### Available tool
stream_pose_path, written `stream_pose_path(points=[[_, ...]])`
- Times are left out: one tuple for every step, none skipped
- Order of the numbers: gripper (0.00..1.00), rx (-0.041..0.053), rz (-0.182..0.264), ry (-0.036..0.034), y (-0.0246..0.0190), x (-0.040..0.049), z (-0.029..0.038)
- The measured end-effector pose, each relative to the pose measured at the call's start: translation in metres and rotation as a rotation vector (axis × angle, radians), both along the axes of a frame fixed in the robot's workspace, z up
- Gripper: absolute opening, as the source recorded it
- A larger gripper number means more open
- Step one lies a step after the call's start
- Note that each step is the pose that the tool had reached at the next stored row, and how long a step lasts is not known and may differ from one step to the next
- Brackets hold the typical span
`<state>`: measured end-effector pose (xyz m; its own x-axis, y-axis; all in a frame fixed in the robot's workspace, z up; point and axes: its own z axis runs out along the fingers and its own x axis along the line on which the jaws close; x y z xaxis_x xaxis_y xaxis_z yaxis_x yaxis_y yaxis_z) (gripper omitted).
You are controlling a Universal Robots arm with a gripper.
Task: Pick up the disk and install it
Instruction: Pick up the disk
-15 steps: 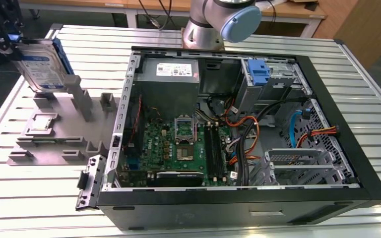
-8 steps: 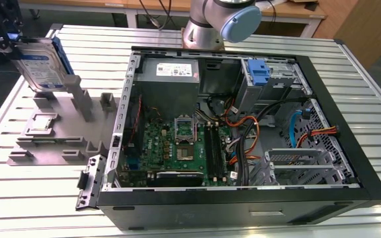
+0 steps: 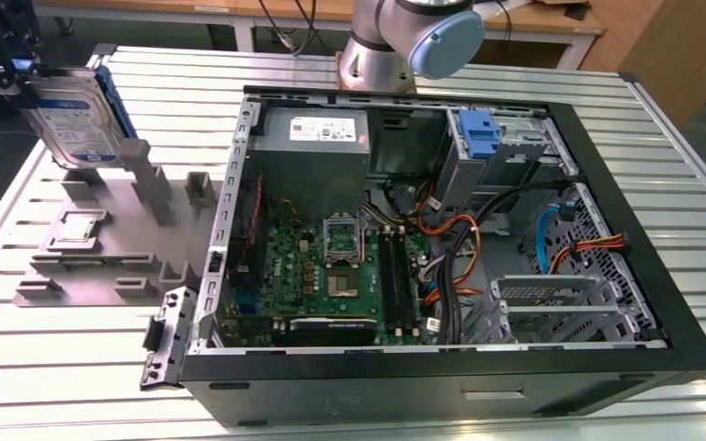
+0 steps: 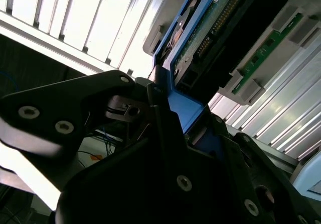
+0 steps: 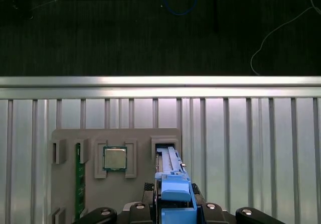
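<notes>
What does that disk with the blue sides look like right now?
The disk is a flat silver-grey metal box with a white-and-blue label and blue plastic rails on its edges. It stands upright on edge, over the grey holder at the exterior view's left. The gripper clamps one blue rail; its back shows a green circuit board.

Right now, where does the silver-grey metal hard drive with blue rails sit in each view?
Exterior view: the silver-grey metal hard drive stands upright at the exterior view's far left, by the grey slotted fixture plate.
Second wrist view: it is close up, green circuit-board side showing, blue rail clamped in the black pincer.
First wrist view: it is edge-on, blue rail nearest the camera.
Shared landmark: the ribbed aluminium table.
</notes>
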<state>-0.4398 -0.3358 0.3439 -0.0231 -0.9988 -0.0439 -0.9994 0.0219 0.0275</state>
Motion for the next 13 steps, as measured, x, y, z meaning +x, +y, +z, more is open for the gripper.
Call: stream_pose_path(points=[[0.37,0.0,0.0,0.0,0.0,0.0,0.0005],[0.37,0.0001,0.0,-0.0003,0.0,0.0,0.0007],[0.37,0.0002,0.0,-0.0003,0.0,0.0,0.001],[0.37,0.0002,0.0,-0.0004,0.0,0.0,0.0012],[0.37,0.0001,0.0,-0.0002,0.0,0.0,0.0015],[0.37,0.0001,0.0,-0.0002,0.0,0.0,0.0017],[0.37,0.0001,0.0,-0.0001,0.0,0.0,0.0021],[0.37,0.0,0.0,0.0,0.0,0.0,0.0026],[0.37,0.0,0.0,-0.0001,0.0,0.0,0.0029],[0.37,0.0002,0.0,-0.0003,0.0,0.0,0.0032],[0.37,0.0001,0.0,-0.0003,0.0,0.0,0.0034],[0.37,0.0002,0.0,-0.0004,0.0,0.0,0.0037],[0.37,0.0001,0.0,-0.0002,0.0,0.0,0.004]])
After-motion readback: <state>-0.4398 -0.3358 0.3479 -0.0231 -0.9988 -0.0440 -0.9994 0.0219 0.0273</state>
